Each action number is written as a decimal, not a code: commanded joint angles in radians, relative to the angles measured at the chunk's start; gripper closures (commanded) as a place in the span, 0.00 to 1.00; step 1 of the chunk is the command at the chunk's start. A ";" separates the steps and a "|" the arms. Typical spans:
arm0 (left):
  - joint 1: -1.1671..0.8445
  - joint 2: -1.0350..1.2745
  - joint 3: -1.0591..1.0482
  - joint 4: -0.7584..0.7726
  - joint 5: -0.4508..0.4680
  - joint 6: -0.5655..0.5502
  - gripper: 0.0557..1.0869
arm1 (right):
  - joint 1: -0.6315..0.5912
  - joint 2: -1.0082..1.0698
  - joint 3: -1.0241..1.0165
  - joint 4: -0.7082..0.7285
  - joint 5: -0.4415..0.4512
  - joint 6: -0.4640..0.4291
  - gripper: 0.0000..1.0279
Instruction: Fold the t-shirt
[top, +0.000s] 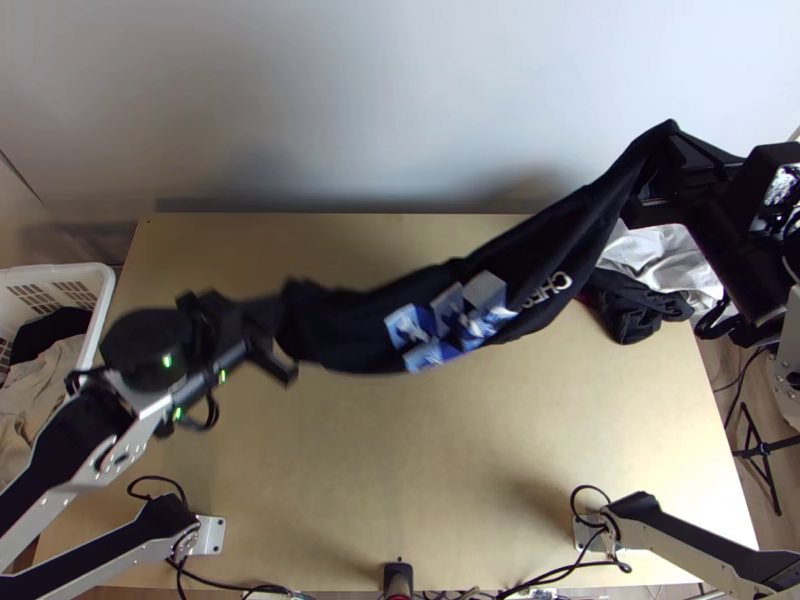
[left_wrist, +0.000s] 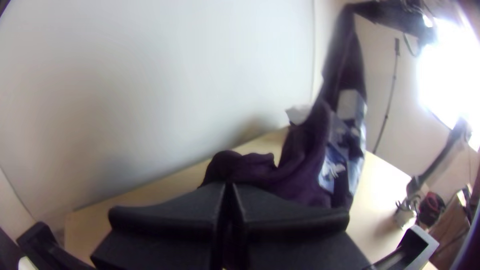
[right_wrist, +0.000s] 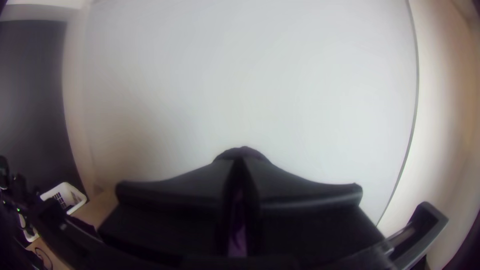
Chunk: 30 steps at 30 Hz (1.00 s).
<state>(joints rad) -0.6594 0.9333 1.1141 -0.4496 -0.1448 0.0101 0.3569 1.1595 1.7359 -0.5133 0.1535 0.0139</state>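
Observation:
The black t-shirt (top: 400, 325) with a blue and white print hangs bunched lengthwise between the two grippers, slanting up toward the right in the top view. My left gripper (top: 275, 325) is shut on its left end, over the table's left part. In the left wrist view the left gripper (left_wrist: 228, 192) pinches the edge of the dark shirt (left_wrist: 305, 165). My right gripper (top: 660, 165) holds the other end high at the upper right. From the right wrist view, a small fold of the shirt (right_wrist: 242, 153) pokes out past the shut fingers of the right gripper (right_wrist: 240, 167).
A white basket (top: 100, 290) with clothes stands left of the wooden table (top: 420, 480). White cloth (top: 655, 255) and dark cloth (top: 630, 305) lie at the table's back right. A pale wall (top: 400, 100) rises behind the table.

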 joint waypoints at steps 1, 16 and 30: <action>-0.217 -0.131 -0.088 -0.193 0.074 0.067 0.96 | -0.001 0.003 0.007 -0.001 0.001 -0.008 0.97; -0.313 -0.151 -0.114 -0.494 0.461 0.011 0.05 | -0.004 0.055 -0.010 0.024 0.003 0.001 0.97; -0.031 0.297 -0.168 0.152 0.341 -0.300 0.05 | 0.025 0.080 -0.007 0.039 0.011 0.006 0.97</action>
<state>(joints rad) -0.7597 0.9878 0.9039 -0.5278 0.2714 -0.1661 0.3714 1.2316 1.7267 -0.4789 0.1585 0.0185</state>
